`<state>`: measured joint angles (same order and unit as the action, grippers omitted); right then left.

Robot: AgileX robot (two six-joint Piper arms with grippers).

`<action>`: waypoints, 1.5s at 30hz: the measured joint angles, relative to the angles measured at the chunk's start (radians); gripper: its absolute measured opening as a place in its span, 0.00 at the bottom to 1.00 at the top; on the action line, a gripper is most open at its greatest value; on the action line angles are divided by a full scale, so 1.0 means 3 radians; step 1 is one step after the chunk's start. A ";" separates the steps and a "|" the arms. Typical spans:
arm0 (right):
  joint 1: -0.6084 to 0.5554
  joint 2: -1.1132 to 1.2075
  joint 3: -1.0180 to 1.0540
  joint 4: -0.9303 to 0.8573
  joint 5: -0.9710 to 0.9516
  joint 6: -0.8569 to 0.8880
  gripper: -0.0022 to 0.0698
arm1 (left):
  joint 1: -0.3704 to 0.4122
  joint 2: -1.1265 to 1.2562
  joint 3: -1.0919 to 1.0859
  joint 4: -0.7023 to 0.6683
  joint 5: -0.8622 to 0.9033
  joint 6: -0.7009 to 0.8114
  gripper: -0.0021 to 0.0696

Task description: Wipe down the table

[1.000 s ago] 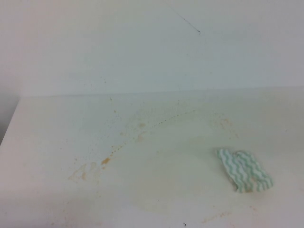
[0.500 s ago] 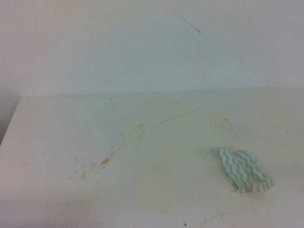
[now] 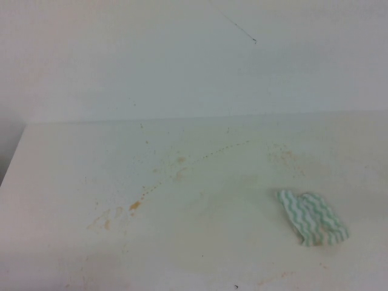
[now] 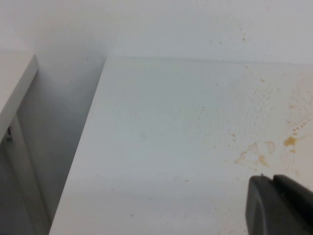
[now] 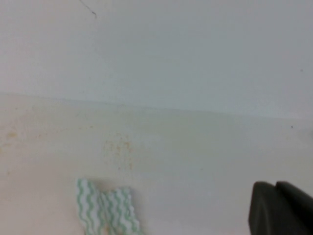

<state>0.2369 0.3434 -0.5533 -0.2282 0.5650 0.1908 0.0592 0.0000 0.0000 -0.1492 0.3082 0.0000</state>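
Note:
A crumpled cloth (image 3: 312,217) with green and white wavy stripes lies on the white table (image 3: 200,242) toward the right; it also shows in the right wrist view as the cloth (image 5: 106,211). Orange-brown stains (image 3: 134,205) spread across the table's left and middle, and the stains (image 4: 259,155) show in the left wrist view. My left gripper (image 4: 273,178) is shut with nothing in it, hovering near those stains. My right gripper (image 5: 275,185) is shut and empty, off to the cloth's side. Neither arm appears in the high view.
A white wall (image 3: 194,60) rises behind the table. The table's left edge (image 4: 83,147) drops off beside a white cabinet (image 4: 12,93). Faint specks and smears (image 3: 282,154) lie beyond the cloth.

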 joint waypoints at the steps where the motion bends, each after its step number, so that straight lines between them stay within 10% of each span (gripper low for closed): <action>1: 0.0000 -0.0061 0.0099 0.0000 -0.0128 0.0000 0.03 | 0.0000 0.0000 0.0000 0.0000 0.0000 0.0000 0.02; 24: -0.0700 -0.1182 0.1887 0.0317 -0.0730 -0.0101 0.03 | 0.0000 0.0000 0.0000 0.0000 0.0000 0.0000 0.02; 45: -0.0700 -0.1182 0.1931 0.0670 -0.0794 -0.0152 0.03 | 0.0000 0.0000 0.0000 0.0000 0.0000 0.0000 0.02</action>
<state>0.0269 -0.0113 0.0261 -0.0271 0.3268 0.1451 0.0592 0.0000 0.0000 -0.1492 0.3082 0.0000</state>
